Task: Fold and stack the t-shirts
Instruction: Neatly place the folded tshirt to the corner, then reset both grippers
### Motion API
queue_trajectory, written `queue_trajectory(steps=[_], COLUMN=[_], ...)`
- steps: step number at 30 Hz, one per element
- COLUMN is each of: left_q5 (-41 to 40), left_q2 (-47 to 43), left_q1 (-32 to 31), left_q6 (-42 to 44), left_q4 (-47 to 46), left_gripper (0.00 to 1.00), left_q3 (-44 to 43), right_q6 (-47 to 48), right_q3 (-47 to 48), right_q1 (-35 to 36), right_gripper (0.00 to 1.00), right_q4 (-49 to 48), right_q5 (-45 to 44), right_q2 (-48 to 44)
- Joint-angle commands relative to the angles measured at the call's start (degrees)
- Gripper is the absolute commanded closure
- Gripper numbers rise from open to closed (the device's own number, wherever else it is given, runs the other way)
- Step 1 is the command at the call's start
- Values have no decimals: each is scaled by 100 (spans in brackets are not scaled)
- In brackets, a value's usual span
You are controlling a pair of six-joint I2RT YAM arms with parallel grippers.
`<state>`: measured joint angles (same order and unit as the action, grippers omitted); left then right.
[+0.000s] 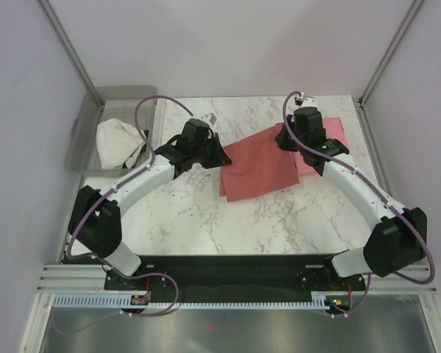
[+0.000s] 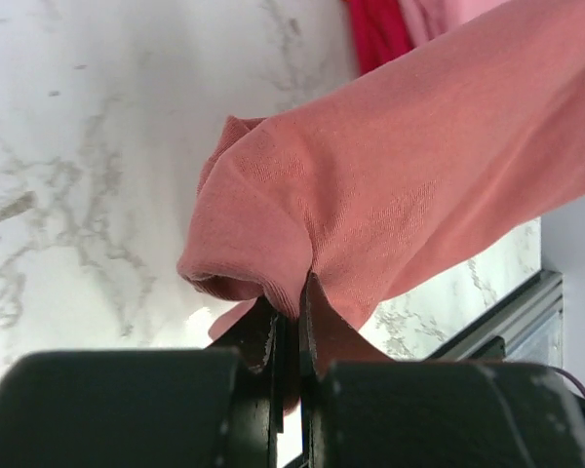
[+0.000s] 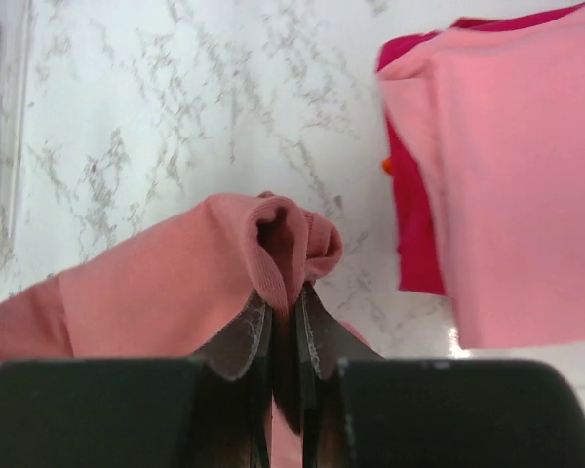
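Observation:
The dusty salmon-red t-shirt hangs stretched between both grippers above the middle of the marble table. My left gripper is shut on its left edge; in the left wrist view the cloth bunches out of the jaws. My right gripper is shut on its right edge; in the right wrist view a fold of the shirt is pinched. The light pink t-shirt lies folded on the bright red t-shirt at the table's right back.
A clear plastic bin at the back left holds a white cloth. The marble table has metal frame posts at its back corners. Purple cables loop over both arms.

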<state>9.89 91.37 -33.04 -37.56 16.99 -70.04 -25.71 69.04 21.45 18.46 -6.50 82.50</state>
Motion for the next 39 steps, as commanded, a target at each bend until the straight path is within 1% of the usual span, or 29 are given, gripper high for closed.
queue_trajectory(steps=[1, 3, 4, 6, 8, 11, 13, 14, 15, 19, 20, 21, 22, 24, 25, 26, 27, 28, 29, 30, 31, 32, 33, 34, 35, 36, 37, 38, 39], left_q5=[-373, -628, -663, -576, -593, -672, -743, -708, -664, -690, -812, -865, -936, -902, -858, -788, -830, -961, -1111, -1121, -1243, -1305, -1340, -1367, -1393, -1428, -1428, -1385, -1376], left_q2=[-296, -156, -42, 275, 503, 1196, 1539, 1733, 2135, 2997, 3192, 3359, 3770, 4202, 4492, 4982, 5239, 5390, 5495, 5462, 5400, 5182, 5067, 4901, 4716, 4210, 3944, 3671, 3051], left_q1=[-422, -641, -686, -826, -958, -1292, -1372, -1390, -1390, -1390, -1381, -1372, -1355, -1241, -1197, -1153, -1057, -1030, -942, -898, -871, -854, -845, -845, -845, -845, -827, -801, -783], left_q6=[-269, -366, -505, -620, -717, -718, -709, -709, -726, -692, -665, -621, -586, -717, -944, -1042, -1104, -1200, -1210, -1192, -1166, -1087, -808, -666, -508, -272, -174, -59, 194], left_q4=[-248, -389, -433, -565, -662, -732, -820, -829, -838, -926, -935, -1013, -1031, -1136, -1137, -1093, -1006, -788, -794, -846, -882, -891, -882, -830, -794, -768, -750, -707, -628], left_gripper=[98, 98, 98, 98, 98, 98, 98, 98, 98, 98, 98, 98, 98, 98, 96, 87, 58, 46, 44, 39, 29, 7, 1, 0, 1, 0, 0, 0, 0], left_q3=[-360, -562, -676, -896, -1318, -2168, -2530, -2732, -3161, -4077, -4262, -4655, -4868, -5535, -5816, -6115, -6718, -6959, -7127, -7103, -7102, -7050, -7032, -6971, -6683, -6463, -6200, -5675, -5417], right_q6=[102, 198, 216, 260, 277, 304, 295, 295, 295, 234, 199, 155, 128, 49, 6, -73, -109, -170, -232, -267, -285, -311, -337, -355, -347, -303, -268, -241, -145], right_q3=[365, 514, 584, 812, 962, 1103, 1199, 1331, 1384, 1691, 1858, 1946, 2051, 2490, 2631, 2894, 3027, 3193, 3491, 3668, 3992, 4056, 4065, 3970, 3899, 3803, 3549, 3373, 3197], right_q1=[-412, -632, -877, -1116, -1432, -2037, -2336, -2452, -2653, -3015, -3076, -3190, -3252, -3331, -3349, -3367, -3376, -3376, -3376, -3384, -3385, -3376, -3376, -3384, -3367, -3367, -3358, -3349, -3332], right_gripper=[100, 100, 100, 100, 100, 100, 100, 100, 100, 100, 100, 100, 100, 100, 100, 100, 72, 52, 48, 45, 38, 30, 15, 14, 13, 13, 13, 13, 13], right_q4=[474, 694, 755, 1010, 1186, 1222, 1222, 1213, 1230, 1161, 1125, 1073, 994, 984, 993, 967, 932, 836, 774, 730, 825, 861, 870, 870, 870, 861, 861, 861, 809], right_q5=[-614, -686, -668, -607, -589, -476, -317, -151, -89, 96, 157, 315, 395, 492, 527, 579, 632, 798, 904, 1001, 958, 888, 844, 800, 817, 835, 817, 704, 686], right_q2=[-497, -577, -577, -490, -411, -297, -191, -51, 29, 468, 730, 880, 1047, 1636, 1847, 2240, 2453, 2673, 3058, 3236, 3481, 3518, 3501, 3371, 3265, 3142, 2819, 2615, 2396])
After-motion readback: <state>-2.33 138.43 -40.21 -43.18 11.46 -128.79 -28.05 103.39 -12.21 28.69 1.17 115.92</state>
